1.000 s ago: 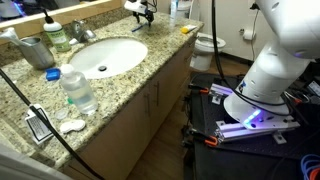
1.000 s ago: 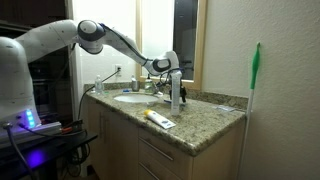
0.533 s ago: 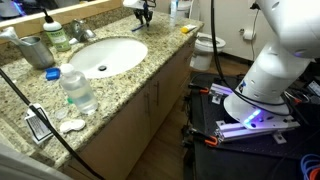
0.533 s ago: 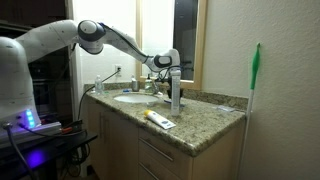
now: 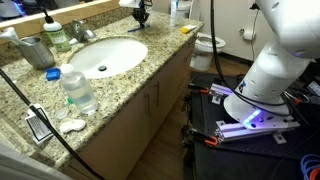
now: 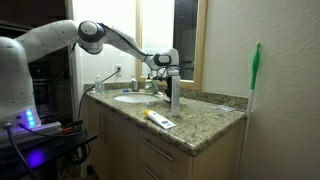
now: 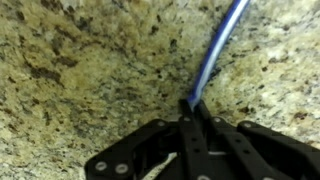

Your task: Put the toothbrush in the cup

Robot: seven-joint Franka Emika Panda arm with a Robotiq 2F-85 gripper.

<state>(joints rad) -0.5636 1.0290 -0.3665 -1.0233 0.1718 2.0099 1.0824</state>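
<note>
End effector (image 7: pixel 190 108) pinched the thin blue-white toothbrush (image 7: pixel 215 55), long axis pointing away from it; the dull grey-green metal cup (image 5: pixel 36 50) stood well apart.

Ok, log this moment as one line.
gripper: shut on toothbrush | below: granite counter | cup: beside sink, apart from gripper | toothbrush not yet in cup

White arm (image 6: pixel 55 35), black claw (image 7: pixel 190 110).
Smooth rounded white segments with dark joint rings (image 6: pixel 91 33); bulky white base (image 5: pixel 275 60) above a purple glow (image 5: pixel 247 121); matte black claw body with small silver screws (image 7: pixel 100 166).
</note>
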